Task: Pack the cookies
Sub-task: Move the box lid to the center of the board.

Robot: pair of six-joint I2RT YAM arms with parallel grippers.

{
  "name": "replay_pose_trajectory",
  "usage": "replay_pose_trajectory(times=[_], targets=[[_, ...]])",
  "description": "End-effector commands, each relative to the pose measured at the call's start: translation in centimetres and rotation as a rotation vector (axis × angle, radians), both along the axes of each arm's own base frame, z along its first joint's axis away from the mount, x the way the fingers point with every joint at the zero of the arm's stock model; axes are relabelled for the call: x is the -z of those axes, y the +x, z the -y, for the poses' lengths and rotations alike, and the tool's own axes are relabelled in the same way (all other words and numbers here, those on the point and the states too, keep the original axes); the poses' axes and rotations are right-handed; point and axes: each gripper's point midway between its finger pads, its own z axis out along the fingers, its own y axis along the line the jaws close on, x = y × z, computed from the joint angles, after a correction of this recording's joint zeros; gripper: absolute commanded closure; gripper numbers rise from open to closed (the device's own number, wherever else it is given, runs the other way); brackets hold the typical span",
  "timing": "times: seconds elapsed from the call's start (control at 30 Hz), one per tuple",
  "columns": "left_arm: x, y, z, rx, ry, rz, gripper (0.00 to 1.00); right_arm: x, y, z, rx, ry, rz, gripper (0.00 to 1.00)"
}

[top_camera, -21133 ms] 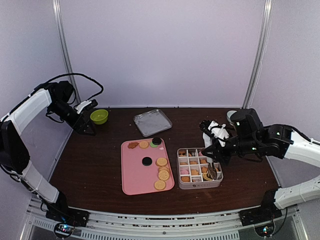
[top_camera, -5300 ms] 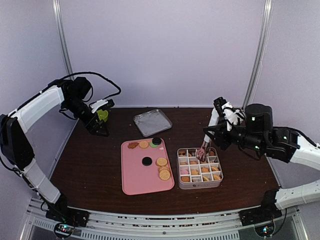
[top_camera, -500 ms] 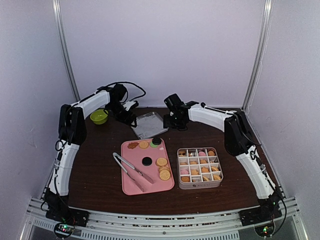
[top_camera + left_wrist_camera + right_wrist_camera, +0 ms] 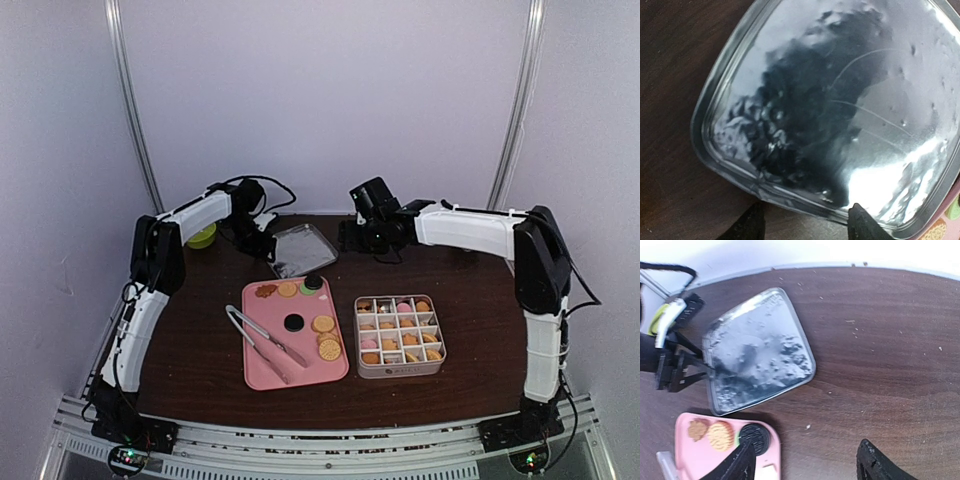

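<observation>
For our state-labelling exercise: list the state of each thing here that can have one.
Grey divided tin box: open, holding cookies.
Square silver metal lid: off, flat on dark wooden table.
Metal tongs: unheld, lying on pink rectangular tray.
Left pincer: open at lid's edge.
Right pincer: open, empty.

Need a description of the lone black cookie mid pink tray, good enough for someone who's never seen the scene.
On the dark table, find the pink tray left of the divided tin. The black cookie lies near the tray's middle, just right of the metal tongs. Unlike the other black cookie, in the row along the tray's far edge, this one lies alone.
</observation>
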Motion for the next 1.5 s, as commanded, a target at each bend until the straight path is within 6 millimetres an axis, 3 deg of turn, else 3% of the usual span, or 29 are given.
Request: replay_pose_trajectory(times=[0.0,0.23,0.43,0.8,1.27,1.47], targets=[[0.8,-1.4,-1.7,0.006,0.091,-0.027,0.45,-2.2,-1.2,-0.3,-0.007,0.057,0.043,0.31],[1.6,-2.9,-3.7,-0.006,0.181,-0.056,0.52,-5.3,-2.7,1.1,0.004,0.104,0.096,0.32],[2.0,-3.7,-7.4,-0.068,0.234,-0.089,0.59,-5.3,-3.7,1.6,-0.004,0.117,0.091,0.33],[0.0,-4.3,-13.5,-0.145,0.281,-0.063,0.67,-4.4,-4.8,1.4,-0.036,0.138,0.072,0.36],[-1.5,-5.4,-13.6,-0.115,0.254,-0.045,0.96,-4.0,-6.0,1.5,-0.05,0.15,0.053,0.39],[-3.3,-3.8,-13.2,-0.126,0.235,0.017,1.0,-3.8,-6.5,1.4,-0.068,0.147,0.05,0.39]])
